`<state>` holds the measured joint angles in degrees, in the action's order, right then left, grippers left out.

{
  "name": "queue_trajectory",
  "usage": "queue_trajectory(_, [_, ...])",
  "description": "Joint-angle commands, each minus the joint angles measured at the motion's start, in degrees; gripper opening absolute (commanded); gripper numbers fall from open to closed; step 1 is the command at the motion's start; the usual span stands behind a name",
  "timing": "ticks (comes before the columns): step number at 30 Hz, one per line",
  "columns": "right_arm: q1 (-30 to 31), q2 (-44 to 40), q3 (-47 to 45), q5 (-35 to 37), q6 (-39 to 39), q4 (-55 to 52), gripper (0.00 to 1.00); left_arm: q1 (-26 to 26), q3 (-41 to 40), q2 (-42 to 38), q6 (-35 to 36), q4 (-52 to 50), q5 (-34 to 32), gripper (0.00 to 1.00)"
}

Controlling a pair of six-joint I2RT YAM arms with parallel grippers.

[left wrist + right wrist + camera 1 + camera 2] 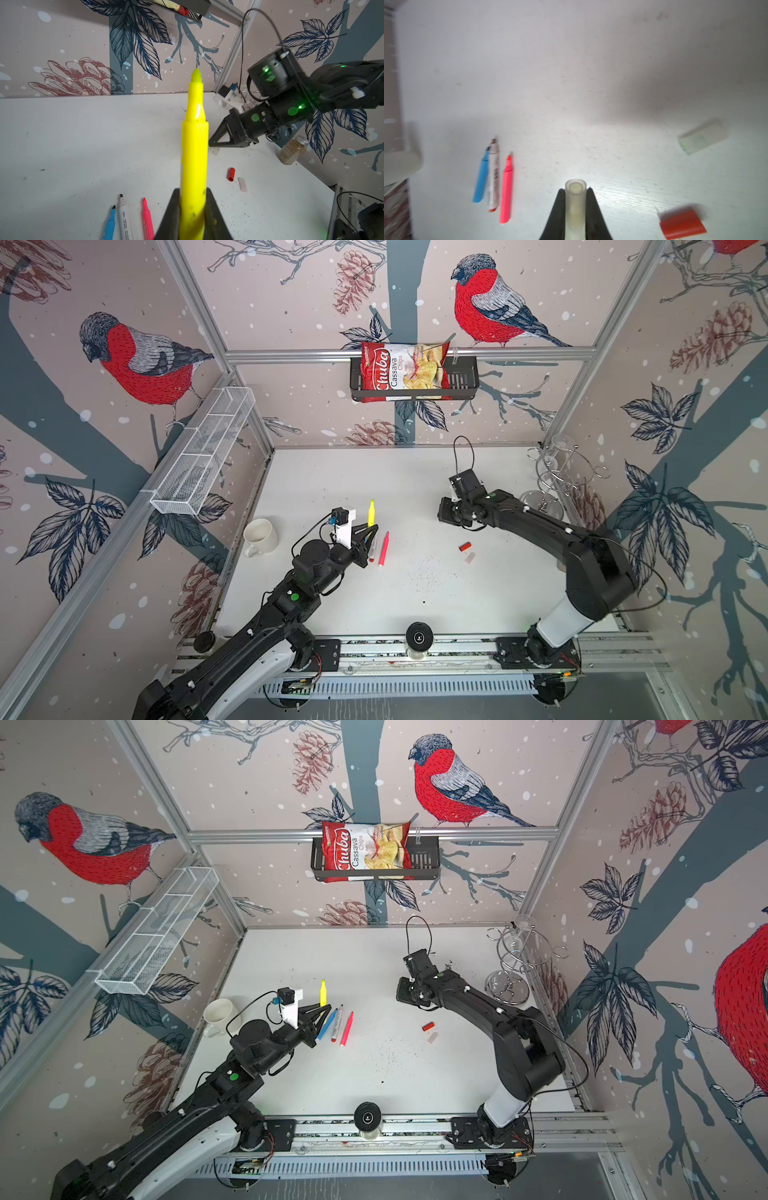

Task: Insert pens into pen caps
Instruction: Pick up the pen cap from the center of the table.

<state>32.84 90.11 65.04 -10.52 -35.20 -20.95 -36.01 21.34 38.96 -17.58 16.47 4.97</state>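
Left wrist view: left hand (193, 194) clamps yellow pen (194, 145), right hand (575, 190) a whitish cap (575, 207) — next, likely, aligning them (tip into mouth).

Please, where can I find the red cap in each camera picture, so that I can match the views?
Top view: red cap between the pink pen and the right arm.
Top view: red cap between pink pen and right arm too.
Left wrist: red cap next to a whitish cap, beyond the held yellow pen.
Right wrist: red cap, blurred, across the held cap from the pink pen.
Shared landmark: the pink pen, in all views.
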Motion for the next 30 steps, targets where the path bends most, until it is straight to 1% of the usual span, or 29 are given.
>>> queue_trajectory(1, [-0.9, -5.5, -2.0, -12.1, 6.3, 9.0, 0.02, 0.1, 0.1, 0.4, 0.2, 3.1, 2.8, 0.01])
queue_trajectory(6, [-1.2, -13.9, -5.1, -15.8, 9.7, 14.6, 0.02, 0.0, 0.0, 3.1, -1.2, 7.2, 7.7, 0.01])
queue_trajectory(10, [-1.5, -19.8, -9.5, -16.7, 9.2, 22.3, 0.01, -0.2, 0.6, 6.7, -2.2, 10.3, 12.7, 0.01])
queue_trajectory(13, [-1.7, -23.0, -12.7, -19.5, 7.9, 29.3, 0.01, -1.1, 1.4, 8.7, -3.0, 12.4, 14.9, 0.01])
queue_trajectory(16, [-1.7, -24.8, -15.0, -21.5, 6.1, 35.6, 0.01, -3.5, 2.3, 9.7, -2.2, 13.2, 14.2, 0.01])
queue_trajectory(22, [-1.7, -25.1, -15.9, -23.3, 2.6, 42.4, 0.0, -7.2, 4.2, 12.8, -1.6, 14.1, 13.6, 0.0])
queue_trajectory(26, [-1.4, -24.8, -15.8, -24.8, 0.0, 46.9, 0.0, -8.2, 4.7, 14.3, -1.3, 14.8, 13.4, 0.0])
queue_trajectory(30, [-0.7, -24.5, -16.0, -24.1, -1.6, 50.6, 0.0, -8.6, 5.5, 14.9, -1.5, 15.4, 13.7, 0.0])
